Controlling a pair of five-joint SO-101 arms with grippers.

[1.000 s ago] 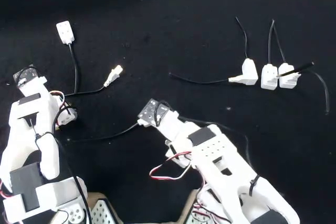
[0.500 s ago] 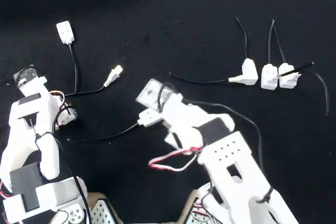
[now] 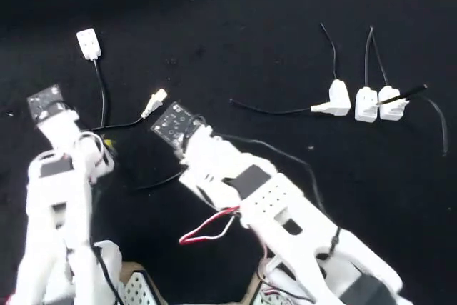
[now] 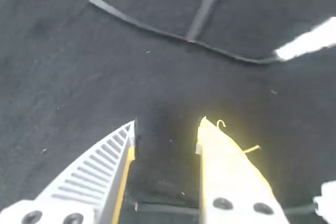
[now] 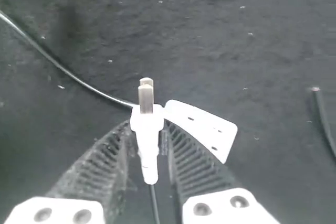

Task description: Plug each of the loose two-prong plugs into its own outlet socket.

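Two plugs concern us: the held plug [image 5: 145,118] is pinched between the jaws of the right gripper [image 5: 149,129], prongs pointing away from the wrist, left of centre in the high view. The loose plug [image 3: 153,103] lies on the black table [image 3: 235,41] just up and left of it. The left gripper [image 4: 167,127] (at the high view's left edge) hangs over the table, jaws spread; one outlet socket [image 3: 88,43] sits upper left, and a cluster of white outlets [image 3: 365,103] sits at the right.
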